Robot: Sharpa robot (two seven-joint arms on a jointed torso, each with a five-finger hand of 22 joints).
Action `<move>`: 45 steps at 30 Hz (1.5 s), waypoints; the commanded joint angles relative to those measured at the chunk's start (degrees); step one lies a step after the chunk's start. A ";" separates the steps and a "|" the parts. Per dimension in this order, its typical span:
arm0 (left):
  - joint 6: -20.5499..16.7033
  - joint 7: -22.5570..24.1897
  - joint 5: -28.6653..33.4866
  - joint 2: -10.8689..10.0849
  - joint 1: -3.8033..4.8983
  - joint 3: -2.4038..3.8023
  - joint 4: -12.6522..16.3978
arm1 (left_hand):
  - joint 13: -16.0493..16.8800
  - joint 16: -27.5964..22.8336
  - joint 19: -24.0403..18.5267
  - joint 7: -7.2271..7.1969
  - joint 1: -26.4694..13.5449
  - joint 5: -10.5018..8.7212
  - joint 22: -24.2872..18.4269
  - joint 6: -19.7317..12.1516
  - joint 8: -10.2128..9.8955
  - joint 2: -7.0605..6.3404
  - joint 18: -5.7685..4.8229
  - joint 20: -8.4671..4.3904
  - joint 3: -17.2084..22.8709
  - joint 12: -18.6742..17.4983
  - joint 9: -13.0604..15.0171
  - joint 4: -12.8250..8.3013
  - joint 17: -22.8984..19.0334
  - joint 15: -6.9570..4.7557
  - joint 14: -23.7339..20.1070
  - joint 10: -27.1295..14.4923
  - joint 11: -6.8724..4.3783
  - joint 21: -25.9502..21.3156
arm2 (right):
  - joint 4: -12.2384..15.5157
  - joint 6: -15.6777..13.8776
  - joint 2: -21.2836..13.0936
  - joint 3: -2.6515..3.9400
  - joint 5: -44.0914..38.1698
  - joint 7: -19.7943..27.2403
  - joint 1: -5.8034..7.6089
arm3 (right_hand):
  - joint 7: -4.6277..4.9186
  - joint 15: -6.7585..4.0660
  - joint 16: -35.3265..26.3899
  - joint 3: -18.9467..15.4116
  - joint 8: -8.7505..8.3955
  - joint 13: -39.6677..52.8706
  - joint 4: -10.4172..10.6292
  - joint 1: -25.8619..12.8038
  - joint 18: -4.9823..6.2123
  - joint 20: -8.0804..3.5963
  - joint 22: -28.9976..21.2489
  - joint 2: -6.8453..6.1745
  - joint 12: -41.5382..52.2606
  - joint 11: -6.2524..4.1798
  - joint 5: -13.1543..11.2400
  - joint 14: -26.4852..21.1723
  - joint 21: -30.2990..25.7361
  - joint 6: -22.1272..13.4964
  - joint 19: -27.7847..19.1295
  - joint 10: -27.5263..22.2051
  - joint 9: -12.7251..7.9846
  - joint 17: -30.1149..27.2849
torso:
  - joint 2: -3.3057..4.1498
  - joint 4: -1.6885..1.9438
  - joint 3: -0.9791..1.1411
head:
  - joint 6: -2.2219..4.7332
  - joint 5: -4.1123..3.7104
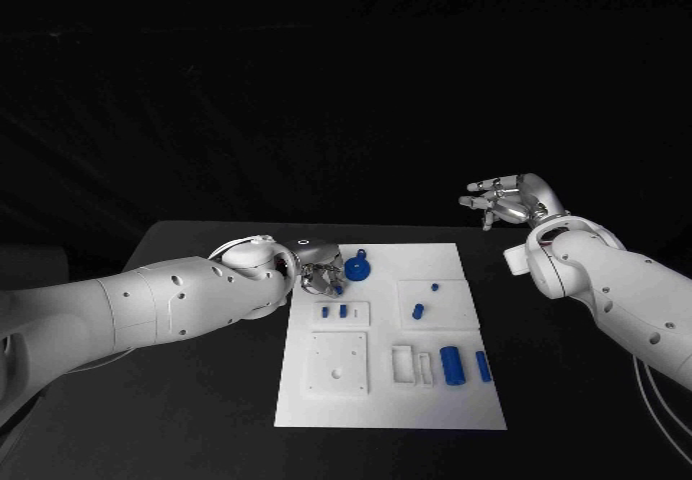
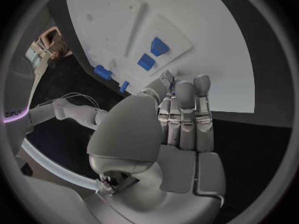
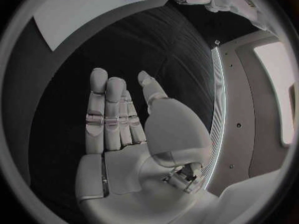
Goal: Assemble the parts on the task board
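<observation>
Two empty hands [image 1: 326, 278] [image 1: 505, 203] above table

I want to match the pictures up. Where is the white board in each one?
Head view: the task board lies mid-table, between the arms.
Left wrist view: it spreads beyond the left hand's fingertips.
Right wrist view: a slice of it sits far past the right hand.
Shared landmark: the left hand beside the round blue part.
</observation>
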 commanded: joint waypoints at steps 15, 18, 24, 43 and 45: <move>1.34 -0.73 -1.72 -0.21 -0.22 -0.04 0.74 | 0.00 -0.05 -0.27 0.34 0.48 -0.05 1.11 0.41 0.14 0.15 0.86 -0.10 0.22 0.26 0.11 -0.14 0.05 0.16 0.22 -0.12 0.04 0.45 | 0.04 0.78 -0.02 0.00 -0.17 0.24 -0.06 | 0.12 0.02 0.34 0.19 0.08 -0.05 0.01 -0.53 0.75 0.03 0.05 0.00 -0.27 -0.02 0.22 -0.31 -0.39 0.34 0.43 0.40 0.08 -0.05 | -0.01 0.02 -0.01 | -0.24 -0.04; 1.29 -0.81 -1.73 -0.34 -0.22 -0.04 0.70 | 0.00 -0.05 -0.27 0.34 0.48 -0.05 1.11 0.41 0.14 0.15 0.86 -0.10 0.22 0.26 0.11 -0.14 0.05 0.16 0.22 -0.12 0.04 0.45 | 0.04 0.78 -0.01 0.00 -0.17 0.24 -0.06 | 0.12 0.02 0.34 0.19 0.08 -0.05 0.01 -0.53 0.75 0.03 0.05 0.00 -0.27 -0.02 0.22 -0.31 -0.39 0.34 0.43 0.40 0.08 -0.05 | -0.03 0.01 0.02 | -0.16 0.05; 0.96 -0.89 -1.73 -0.54 -0.22 -0.03 0.66 | 0.00 -0.03 -0.25 0.31 0.48 -0.04 1.08 0.55 0.13 0.23 0.87 -0.14 0.22 0.27 0.11 -0.22 0.04 0.12 0.30 0.03 -0.02 0.53 | 0.00 0.80 0.00 0.00 -0.17 0.25 -0.08 | 0.12 0.02 0.34 0.19 0.08 -0.05 0.01 -0.53 0.75 0.03 0.05 0.00 -0.27 -0.02 0.22 -0.31 -0.39 0.34 0.43 0.40 0.08 -0.05 | 0.01 0.01 -0.03 | -0.14 0.04; 1.14 -0.80 -1.49 -0.30 -0.22 -0.02 0.32 | 0.00 -0.05 -0.23 0.33 0.46 -0.03 1.06 0.57 0.12 0.31 0.90 -0.15 0.29 0.26 0.10 -0.32 0.03 0.11 0.34 0.03 -0.01 0.61 | -0.03 0.87 -0.02 0.00 -0.17 0.21 -0.12 | 0.12 0.02 0.34 0.19 0.08 -0.05 0.01 -0.53 0.75 0.03 0.05 0.00 -0.27 -0.02 0.22 -0.31 -0.39 0.34 0.43 0.40 0.08 -0.05 | 0.02 -0.02 0.06 | -0.25 0.02; 1.28 -0.75 -1.31 -0.21 -0.22 -0.02 0.28 | 0.00 -0.05 -0.23 0.33 0.46 -0.03 1.06 0.57 0.12 0.31 0.90 -0.15 0.29 0.26 0.10 -0.32 0.03 0.11 0.34 0.03 -0.01 0.61 | -0.06 0.88 -0.01 0.00 -0.17 0.21 -0.12 | 0.12 0.02 0.34 0.19 0.08 -0.05 0.01 -0.53 0.75 0.03 0.05 0.00 -0.27 -0.02 0.22 -0.31 -0.39 0.34 0.43 0.40 0.08 -0.05 | 0.02 -0.01 0.08 | -0.25 0.04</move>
